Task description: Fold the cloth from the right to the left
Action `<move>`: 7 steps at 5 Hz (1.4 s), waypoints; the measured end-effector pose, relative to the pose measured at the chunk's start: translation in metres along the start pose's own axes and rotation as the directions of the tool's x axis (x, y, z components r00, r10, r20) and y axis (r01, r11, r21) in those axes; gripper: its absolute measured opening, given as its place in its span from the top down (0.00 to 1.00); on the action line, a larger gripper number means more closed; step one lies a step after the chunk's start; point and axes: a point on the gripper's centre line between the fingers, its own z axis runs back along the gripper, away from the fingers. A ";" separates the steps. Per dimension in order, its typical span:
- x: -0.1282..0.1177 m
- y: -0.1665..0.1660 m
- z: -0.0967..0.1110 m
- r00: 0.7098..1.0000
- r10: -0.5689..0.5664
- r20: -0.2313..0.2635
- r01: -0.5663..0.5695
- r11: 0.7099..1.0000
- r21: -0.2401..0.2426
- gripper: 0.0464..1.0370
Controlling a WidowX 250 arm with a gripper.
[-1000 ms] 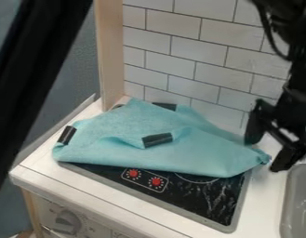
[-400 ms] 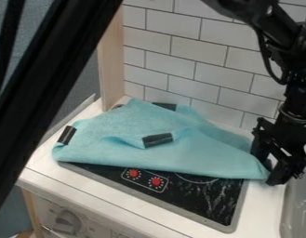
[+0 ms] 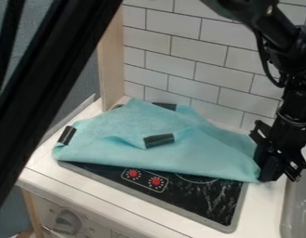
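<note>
Jaws pressed together, pinching the right corner of the turquoise cloth (image 3: 198, 157), with the black gripper (image 3: 267, 176) slanting down to the counter (image 3: 143, 203) just beside the grey sink (image 3: 299, 204). The cloth lies rumpled across the black stove top (image 3: 208, 200), its left end reaching over onto the counter toward the left edge; a dark strip (image 3: 159, 141) marks its middle, and two red knobs (image 3: 156, 181) show along the stove top's near edge.
</note>
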 end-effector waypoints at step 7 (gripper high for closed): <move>-0.113 0.055 0.098 0.878 0.413 0.241 -0.431 0.902 0.022 1.00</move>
